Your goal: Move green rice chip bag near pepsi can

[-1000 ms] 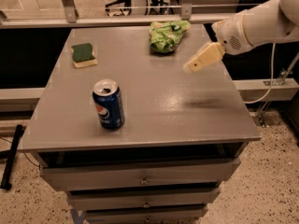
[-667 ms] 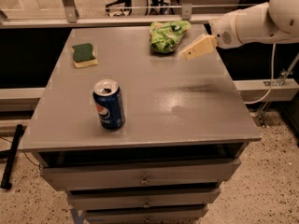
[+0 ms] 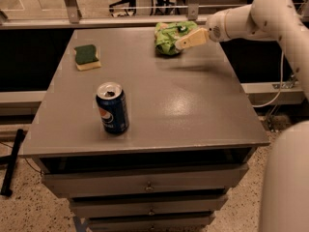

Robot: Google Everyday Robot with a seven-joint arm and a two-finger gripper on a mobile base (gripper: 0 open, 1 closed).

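The green rice chip bag (image 3: 166, 36) lies crumpled at the far edge of the grey table (image 3: 193, 110), right of centre. The pepsi can (image 3: 112, 108) stands upright near the table's front left, its top open. My gripper (image 3: 182, 43) reaches in from the right on the white arm (image 3: 251, 18); its cream tip overlaps the bag's right side, well above the tabletop. I cannot tell whether it touches the bag. The bag and the can are far apart.
A green-and-yellow sponge (image 3: 87, 56) lies at the far left of the table. Drawers (image 3: 147, 183) sit under the tabletop. A metal rail (image 3: 111, 21) runs behind the table. Part of the robot's white body (image 3: 287, 182) fills the lower right corner.
My gripper has moved left and toward the far edge, from over the table's right side to the bag's right side. The bag, can and sponge have not moved.
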